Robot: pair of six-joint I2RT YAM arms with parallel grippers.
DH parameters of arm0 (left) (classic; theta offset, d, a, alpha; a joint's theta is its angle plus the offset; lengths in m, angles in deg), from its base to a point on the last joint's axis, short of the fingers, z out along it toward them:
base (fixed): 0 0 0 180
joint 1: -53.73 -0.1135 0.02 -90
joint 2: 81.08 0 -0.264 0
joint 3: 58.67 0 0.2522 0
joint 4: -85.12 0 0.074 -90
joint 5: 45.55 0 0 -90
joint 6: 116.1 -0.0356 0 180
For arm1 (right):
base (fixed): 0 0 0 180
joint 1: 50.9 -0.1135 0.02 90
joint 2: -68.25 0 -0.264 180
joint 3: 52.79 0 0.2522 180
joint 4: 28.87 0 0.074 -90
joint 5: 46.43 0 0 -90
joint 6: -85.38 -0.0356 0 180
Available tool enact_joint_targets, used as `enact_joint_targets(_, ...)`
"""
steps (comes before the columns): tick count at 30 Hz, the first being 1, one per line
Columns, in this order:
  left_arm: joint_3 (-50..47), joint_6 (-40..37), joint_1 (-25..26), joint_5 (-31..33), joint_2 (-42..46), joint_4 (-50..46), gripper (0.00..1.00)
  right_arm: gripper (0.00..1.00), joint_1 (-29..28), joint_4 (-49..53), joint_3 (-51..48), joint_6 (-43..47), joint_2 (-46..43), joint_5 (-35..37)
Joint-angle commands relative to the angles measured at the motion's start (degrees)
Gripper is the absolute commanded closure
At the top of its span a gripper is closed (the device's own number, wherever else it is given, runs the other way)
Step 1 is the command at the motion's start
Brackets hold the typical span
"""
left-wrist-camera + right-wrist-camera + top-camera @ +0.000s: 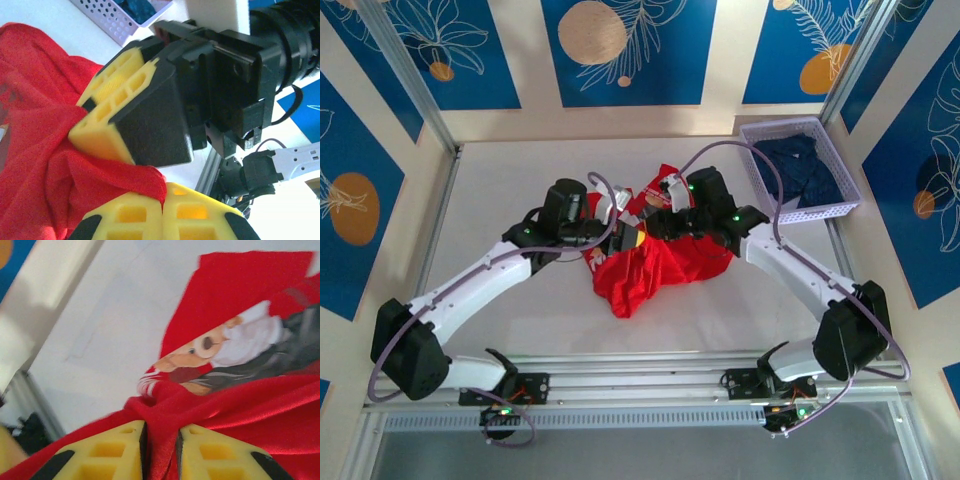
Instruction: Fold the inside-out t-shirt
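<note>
Grip both sides: left gripper (163,210) clamped on shirt (660,265), right gripper (160,447) barely parted, pinching it; best pull apart evenly.

Left gripper (630,228) and right gripper (657,215) hide the middle of the t-shirt (660,268); its print (220,347) (a blurred bear) runs off-frame.

Bright red t-shirt (655,265), crumpled in a heap, teddy-bear print face-up beyond the fingertips. One gathered ridge sits pinched between the right gripper (160,432) fingers. Another fold is caught at the left gripper (162,205) fingertips.
</note>
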Motion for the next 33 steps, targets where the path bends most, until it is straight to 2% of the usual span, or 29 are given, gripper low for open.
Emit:
enact_joint_targets(1, 3.76, 1.91, -0.11, 3.83, 1.98, -8.30, 1.00, 0.66, 1.09, 5.37, 0.30, 2.83, -4.73, 12.98)
enact_joint_targets(4, 4.31, 4.57, -0.13, 4.00, 3.04, -8.81, 1.00, 0.58, 0.95, 3.33, -2.83, 5.30, -10.63, 11.02)
enact_joint_targets(9, 5.95, 7.44, -0.07, 5.48, 3.78, -11.26, 1.00, 0.50, -3.12, -6.80, -12.81, 9.73, -18.75, 1.07)
enact_joint_targets(13, 7.02, 8.79, 0.16, 5.71, 3.91, -12.56, 1.00, 0.41, -8.70, -14.37, -17.19, 10.52, -18.33, 0.34)
enact_joint_targets(16, 7.22, 9.38, 0.47, 5.88, 4.33, -12.78, 1.00, 0.40, -11.01, -19.58, -18.12, 9.13, -14.92, 2.00)
enact_joint_targets(18, 7.22, 9.57, 0.51, 6.31, 4.73, -13.10, 1.00, 0.46, -11.79, -20.30, -16.79, 8.52, -11.98, 3.91)
enact_joint_targets(21, 7.61, 8.87, 0.50, 7.87, 5.45, -14.57, 1.00, 0.77, -11.86, -16.16, -14.54, 7.98, -9.86, 10.01)
enact_joint_targets(24, 8.95, 6.99, 0.51, 10.10, 5.83, -18.01, 1.00, 0.97, -10.31, -12.14, -14.43, 7.29, -10.45, 13.38)
enact_joint_targets(25, 9.51, 6.31, 0.50, 10.39, 5.87, -18.96, 1.00, 1.00, -9.60, -11.03, -14.37, 7.20, -10.74, 13.75)
enact_joint_targets(30, 13.09, 1.76, 0.51, 9.32, 5.19, -24.68, 1.00, 1.00, -6.40, -4.82, -13.48, 9.74, -12.42, 13.65)
enact_joint_targets(33, 13.36, 1.79, 0.51, 7.11, 5.02, -24.03, 1.00, 1.00, -4.91, -1.28, -11.69, 9.77, -12.18, 15.43)
